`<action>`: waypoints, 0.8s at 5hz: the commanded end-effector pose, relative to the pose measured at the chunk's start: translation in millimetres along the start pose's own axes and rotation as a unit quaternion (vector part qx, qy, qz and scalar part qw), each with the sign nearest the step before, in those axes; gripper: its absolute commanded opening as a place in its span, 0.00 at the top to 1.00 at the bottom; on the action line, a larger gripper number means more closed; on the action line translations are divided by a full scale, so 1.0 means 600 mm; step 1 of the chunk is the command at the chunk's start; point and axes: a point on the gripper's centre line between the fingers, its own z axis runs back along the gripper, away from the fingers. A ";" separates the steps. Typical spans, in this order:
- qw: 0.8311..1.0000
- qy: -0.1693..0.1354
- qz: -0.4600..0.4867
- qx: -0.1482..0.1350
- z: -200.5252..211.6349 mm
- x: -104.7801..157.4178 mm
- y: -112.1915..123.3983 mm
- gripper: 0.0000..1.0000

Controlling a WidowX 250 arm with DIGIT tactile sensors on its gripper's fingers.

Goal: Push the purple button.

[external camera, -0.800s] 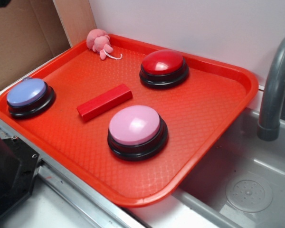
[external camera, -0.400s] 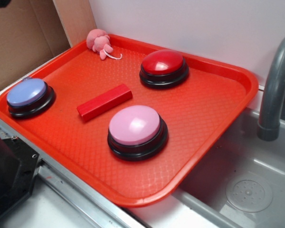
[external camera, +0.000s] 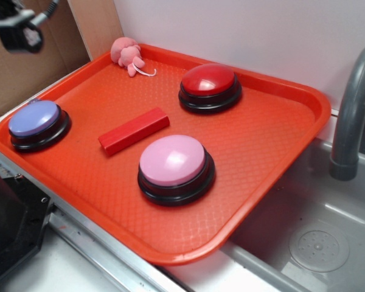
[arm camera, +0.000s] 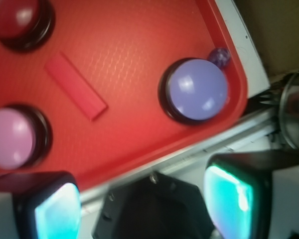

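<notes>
On the exterior view I saw the purple button (external camera: 34, 119) sitting at the left edge of the red tray (external camera: 274, 137), with a red block (external camera: 134, 131) beside it, and only part of my gripper (external camera: 15, 27) at the top-left corner, well above. From the wrist view the purple button (arm camera: 198, 90) lay ahead of the gripper (arm camera: 144, 199), whose jaws stood released and wide apart, holding nothing.
</notes>
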 end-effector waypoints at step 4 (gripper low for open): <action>0.958 -0.020 -0.281 0.049 -0.120 0.069 0.111 0.00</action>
